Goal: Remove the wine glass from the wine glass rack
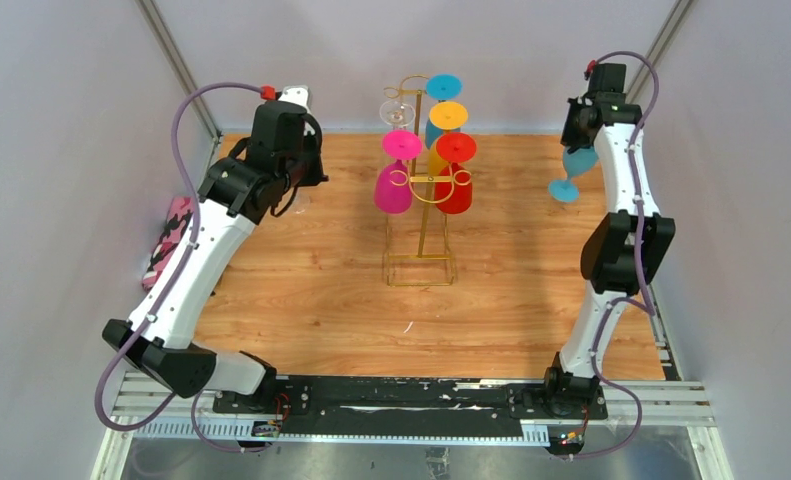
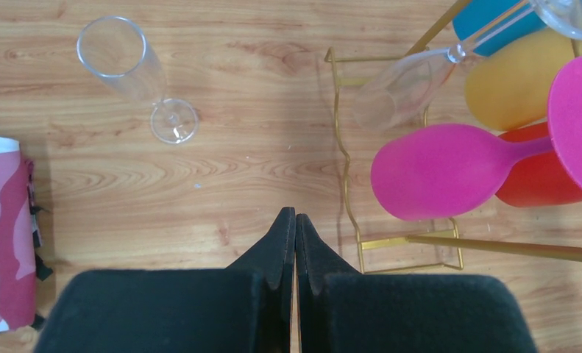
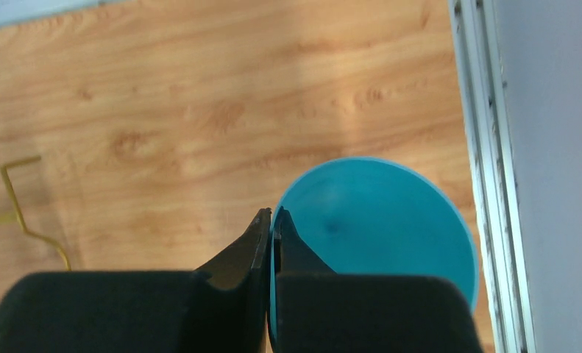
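The gold wire wine glass rack [image 1: 421, 240] stands mid-table; its base also shows in the left wrist view [image 2: 346, 184]. Pink [image 1: 395, 180], red [image 1: 454, 185], yellow [image 1: 447, 116], blue [image 1: 443, 86] and clear [image 1: 397, 110] glasses hang on it upside down. My right gripper [image 1: 583, 140] is at the far right, away from the rack, shut on the rim of a teal wine glass [image 1: 574, 165], foot downward above the table. In the right wrist view the gripper [image 3: 271, 217] pinches the glass wall [image 3: 376, 220]. My left gripper [image 2: 296, 215] is shut and empty, left of the rack.
A clear flute [image 2: 129, 62] stands on the table at the back left, near my left gripper. A pink patterned cloth item [image 1: 171, 235] lies at the table's left edge. A metal rail [image 3: 486, 147] and wall run along the right edge close to the teal glass.
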